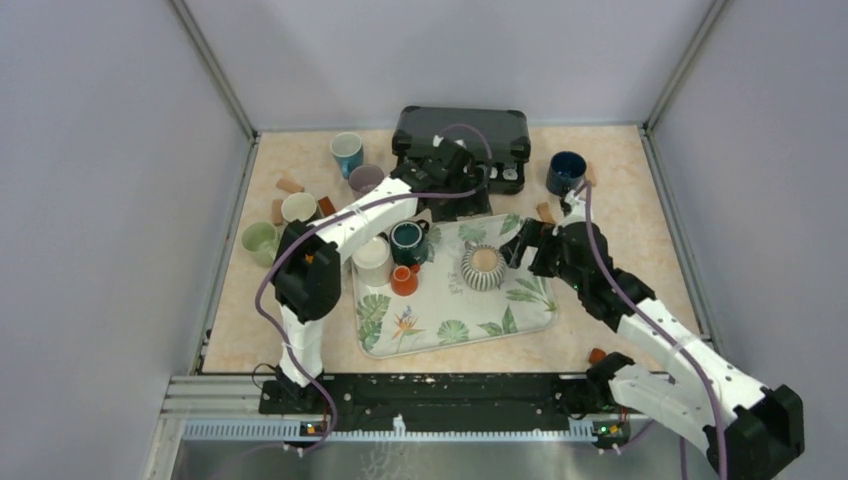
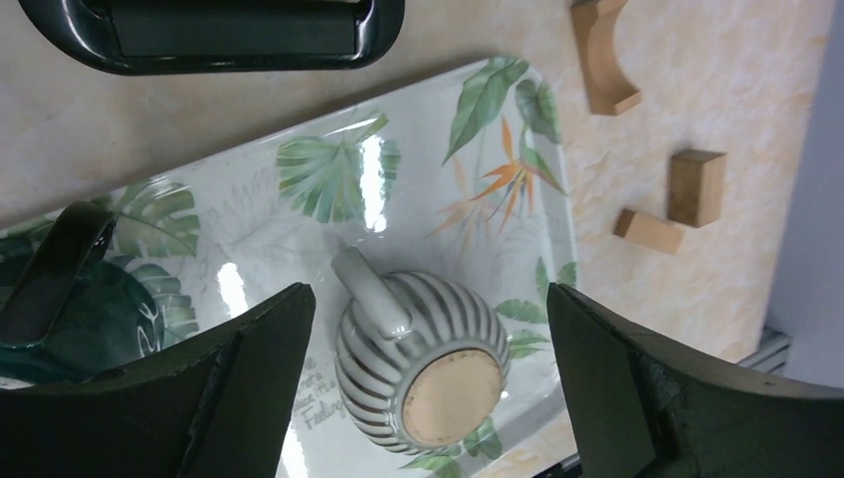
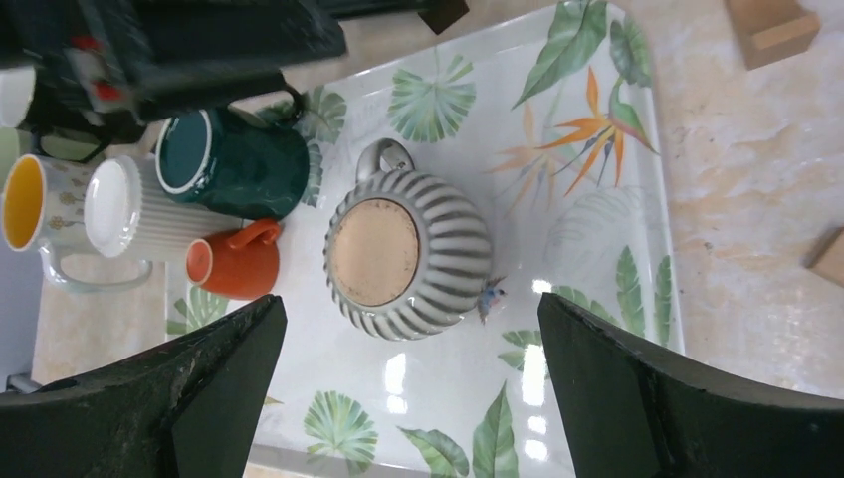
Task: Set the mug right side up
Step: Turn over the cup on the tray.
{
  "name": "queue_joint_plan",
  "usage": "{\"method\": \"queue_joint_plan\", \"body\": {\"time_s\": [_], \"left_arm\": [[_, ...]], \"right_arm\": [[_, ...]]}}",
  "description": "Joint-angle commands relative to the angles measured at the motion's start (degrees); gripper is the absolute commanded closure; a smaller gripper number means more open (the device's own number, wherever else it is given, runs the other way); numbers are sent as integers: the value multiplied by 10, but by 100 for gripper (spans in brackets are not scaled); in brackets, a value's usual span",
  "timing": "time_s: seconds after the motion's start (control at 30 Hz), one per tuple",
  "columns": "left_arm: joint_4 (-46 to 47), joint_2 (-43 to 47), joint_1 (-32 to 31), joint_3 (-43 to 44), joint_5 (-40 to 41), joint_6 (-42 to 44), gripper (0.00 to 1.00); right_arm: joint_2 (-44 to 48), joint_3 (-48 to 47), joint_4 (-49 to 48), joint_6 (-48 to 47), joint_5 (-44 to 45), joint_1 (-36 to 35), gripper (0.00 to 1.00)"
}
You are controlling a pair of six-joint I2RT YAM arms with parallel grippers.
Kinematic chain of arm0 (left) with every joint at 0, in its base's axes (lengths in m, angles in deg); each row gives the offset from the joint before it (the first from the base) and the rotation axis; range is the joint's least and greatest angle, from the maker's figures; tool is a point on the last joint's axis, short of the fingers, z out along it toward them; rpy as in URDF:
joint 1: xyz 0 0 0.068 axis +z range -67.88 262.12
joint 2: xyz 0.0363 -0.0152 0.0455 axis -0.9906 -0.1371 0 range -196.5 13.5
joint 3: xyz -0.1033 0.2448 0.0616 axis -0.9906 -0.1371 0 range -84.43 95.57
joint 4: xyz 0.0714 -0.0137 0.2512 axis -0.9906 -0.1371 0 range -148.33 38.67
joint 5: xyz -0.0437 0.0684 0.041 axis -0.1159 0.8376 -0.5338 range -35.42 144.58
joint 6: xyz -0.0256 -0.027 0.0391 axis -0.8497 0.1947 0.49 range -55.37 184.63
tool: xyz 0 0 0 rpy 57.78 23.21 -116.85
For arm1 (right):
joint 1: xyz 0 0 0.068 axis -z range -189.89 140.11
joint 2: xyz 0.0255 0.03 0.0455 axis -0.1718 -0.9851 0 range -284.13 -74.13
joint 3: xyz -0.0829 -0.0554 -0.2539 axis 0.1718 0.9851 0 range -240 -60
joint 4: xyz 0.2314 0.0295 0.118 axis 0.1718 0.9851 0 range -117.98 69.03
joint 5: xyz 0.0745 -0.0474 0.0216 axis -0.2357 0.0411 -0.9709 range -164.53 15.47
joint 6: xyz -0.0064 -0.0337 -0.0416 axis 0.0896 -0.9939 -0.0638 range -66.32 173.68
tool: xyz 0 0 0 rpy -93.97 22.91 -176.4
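The striped mug point(image 3: 408, 254) stands upside down near the middle of the leaf-print tray point(image 1: 450, 325), a little toward the tray's far right part, and apart from everything else on it.

**Risks**
- Both arms face the same mug. The left gripper point(image 2: 428, 294) hangs over the tray's far edge and the right gripper point(image 3: 410, 304) over its right side. Each has its fingers spread wide and holds nothing. If both close in together, they are likely to knock into each other above the tray.
- The mug's body is round, ribbed and glazed, and the tray is glossy. A pinch placed off-centre may squeeze the mug out sideways and send it skidding across the tray.
- The dark green mug point(image 3: 234, 164), the orange cup point(image 3: 239, 264) and the white ribbed cup point(image 3: 129, 209) crowd the tray's left part. A wide swing during the flip could strike them.
- Letting go before the base is flat on the tray would probably leave the mug on its side, free to roll toward the tray's rim.

**Orientation**
- The bare tan base faces up and the mouth sits down on the tray.
- The long axis, mouth to base, runs vertical, close to square with the tray.
- The handle points toward the tray's far edge, slightly toward its left.
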Motion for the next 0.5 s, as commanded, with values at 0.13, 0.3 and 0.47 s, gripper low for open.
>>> {"method": "queue_joint_plan", "body": {"time_s": [0.13,0.3,0.47], "left_arm": [[-85,-54,-30,35,45,56,17],[-89,-74,-46,34,41,49,27],[-79,-91,-50,34,35,39,35]], "right_arm": [[79,-74,74,-24,56,-5,1],[76,-87,76,-28,49,-5,1],[69,-83,61,-24,35,-5,1]]}}
